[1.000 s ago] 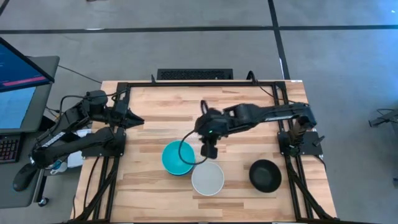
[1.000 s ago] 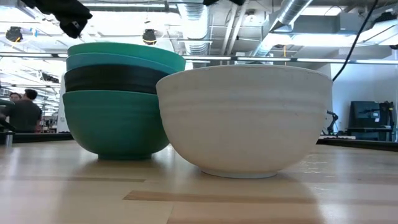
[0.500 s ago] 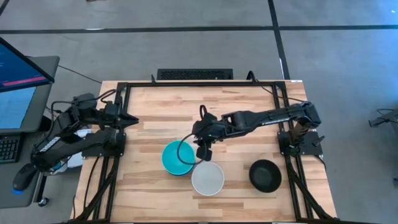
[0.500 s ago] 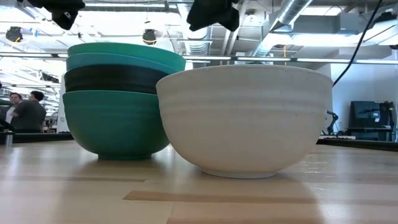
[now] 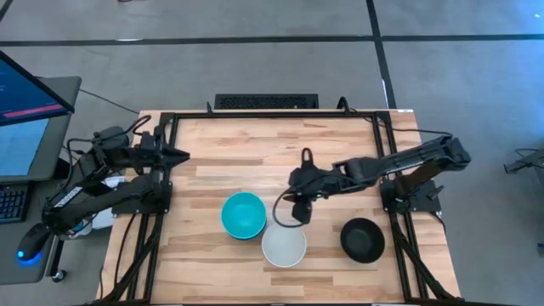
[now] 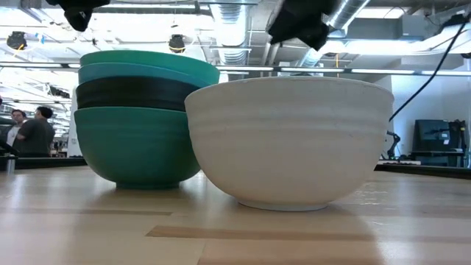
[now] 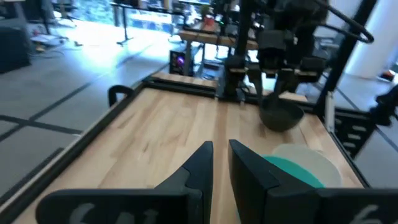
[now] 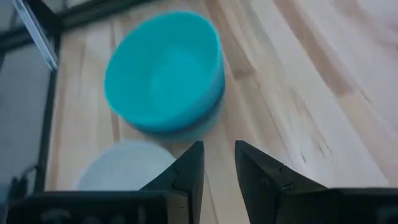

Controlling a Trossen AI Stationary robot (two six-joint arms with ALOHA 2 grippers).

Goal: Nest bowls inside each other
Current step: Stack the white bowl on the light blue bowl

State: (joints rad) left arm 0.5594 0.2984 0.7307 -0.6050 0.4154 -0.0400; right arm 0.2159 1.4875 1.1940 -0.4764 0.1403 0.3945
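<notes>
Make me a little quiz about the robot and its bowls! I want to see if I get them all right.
1. Look at the low view. How many bowls are in the stack?
2. True or false: the right gripper is holding the white bowl.
3. Which bowl sits by itself closest to the right arm's base? A) white B) black C) cyan

Key:
1. Four.
2. False. Its fingers are open and empty, above the wood beside the stack.
3. B, the black bowl.
Bonus fact: the left gripper waits far off on the left side.
</notes>
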